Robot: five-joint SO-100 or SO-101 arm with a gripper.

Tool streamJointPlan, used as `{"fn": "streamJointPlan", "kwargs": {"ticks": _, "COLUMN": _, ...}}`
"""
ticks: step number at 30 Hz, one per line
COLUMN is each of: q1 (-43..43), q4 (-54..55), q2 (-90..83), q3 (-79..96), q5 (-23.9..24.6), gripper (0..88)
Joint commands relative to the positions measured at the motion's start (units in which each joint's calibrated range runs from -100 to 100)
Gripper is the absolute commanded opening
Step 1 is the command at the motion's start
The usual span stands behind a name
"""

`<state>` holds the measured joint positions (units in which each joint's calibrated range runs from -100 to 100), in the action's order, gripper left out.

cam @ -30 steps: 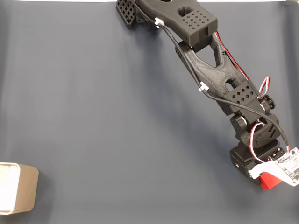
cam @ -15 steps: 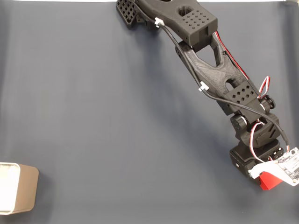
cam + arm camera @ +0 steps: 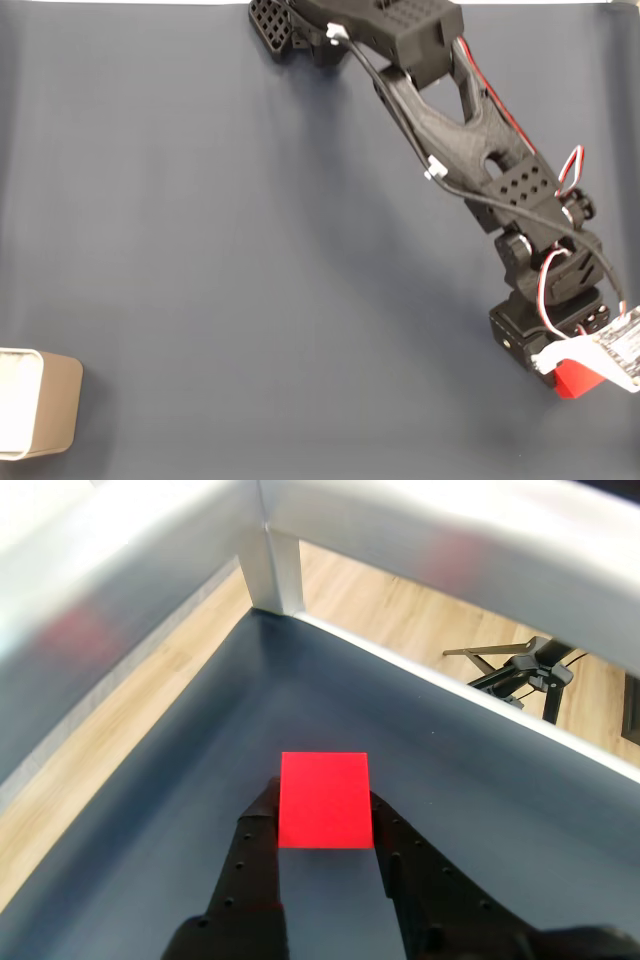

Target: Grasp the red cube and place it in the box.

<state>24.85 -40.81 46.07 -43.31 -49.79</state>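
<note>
A: Starting at the left of the fixed view, what sits there?

B: In the lower left corner, the small open-topped box with beige outer walls, rounded corners and a white inside [image 3: 40, 402]. It rests on the dark grey-blue matte table cover [image 3: 220, 260] and is cut off by the frame's left edge.

A: And moving right?

B: Bare cover across the middle, then the black 3D-printed arm with red, white and black wires [image 3: 470, 150], running from the top centre down to the lower right.

A: Where is the cube?

B: At the lower right of the fixed view, the small bright-red matte cube [image 3: 577, 379] peeks out under the arm's end and a white circuit board [image 3: 612, 348], well apart from the box.

A: Is it gripped?

B: In the wrist view the black two-finger gripper [image 3: 325, 815] rises from the bottom edge, and its fingers are clamped against the left and right sides of the red cube [image 3: 324, 800], low in the frame's centre. Behind it, a silver metal frame [image 3: 280, 570] crosses the top, with pale wooden floor [image 3: 400, 610] beyond.
</note>
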Motion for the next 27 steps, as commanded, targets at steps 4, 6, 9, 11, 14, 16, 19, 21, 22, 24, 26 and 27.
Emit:
{"fn": "streamJointPlan", "kwargs": {"ticks": 4, "q1": -3.90, "q4": -2.14, "q2": -12.62, "q3": 1.52, "q5": 0.34, "gripper": 0.0}}
{"fn": "streamJointPlan", "kwargs": {"ticks": 6, "q1": -5.11, "q4": -2.71, "q2": -14.87, "q3": 2.62, "q5": 0.34, "gripper": 0.0}}
{"fn": "streamJointPlan", "kwargs": {"ticks": 9, "q1": -7.10, "q4": -2.80, "q2": -18.08, "q3": 4.35, "q5": 0.15, "gripper": 0.0}}
{"fn": "streamJointPlan", "kwargs": {"ticks": 11, "q1": -8.52, "q4": -3.37, "q2": -19.64, "q3": 4.71, "q5": 0.10, "gripper": 0.0}}
{"fn": "streamJointPlan", "kwargs": {"ticks": 14, "q1": -11.00, "q4": -3.45, "q2": -20.94, "q3": 4.81, "q5": -0.10, "gripper": 0.0}}
{"fn": "streamJointPlan", "kwargs": {"ticks": 16, "q1": -12.71, "q4": -3.53, "q2": -21.63, "q3": 4.81, "q5": -0.29, "gripper": 0.0}}
{"fn": "streamJointPlan", "kwargs": {"ticks": 19, "q1": -15.33, "q4": -3.53, "q2": -22.41, "q3": 4.81, "q5": -0.59, "gripper": 0.0}}
{"fn": "streamJointPlan", "kwargs": {"ticks": 21, "q1": -16.97, "q4": -3.37, "q2": -22.93, "q3": 4.81, "q5": -0.78, "gripper": 0.0}}
{"fn": "streamJointPlan", "kwargs": {"ticks": 22, "q1": -17.68, "q4": -3.29, "q2": -23.19, "q3": 4.81, "q5": -0.83, "gripper": 0.0}}
{"fn": "streamJointPlan", "kwargs": {"ticks": 24, "q1": -19.17, "q4": -3.20, "q2": -23.71, "q3": 4.71, "q5": -0.93, "gripper": 0.0}}
{"fn": "streamJointPlan", "kwargs": {"ticks": 26, "q1": -20.59, "q4": -3.20, "q2": -24.32, "q3": 4.71, "q5": -0.98, "gripper": 0.0}}
{"fn": "streamJointPlan", "kwargs": {"ticks": 27, "q1": -21.30, "q4": -3.20, "q2": -24.58, "q3": 4.71, "q5": -0.93, "gripper": 0.0}}
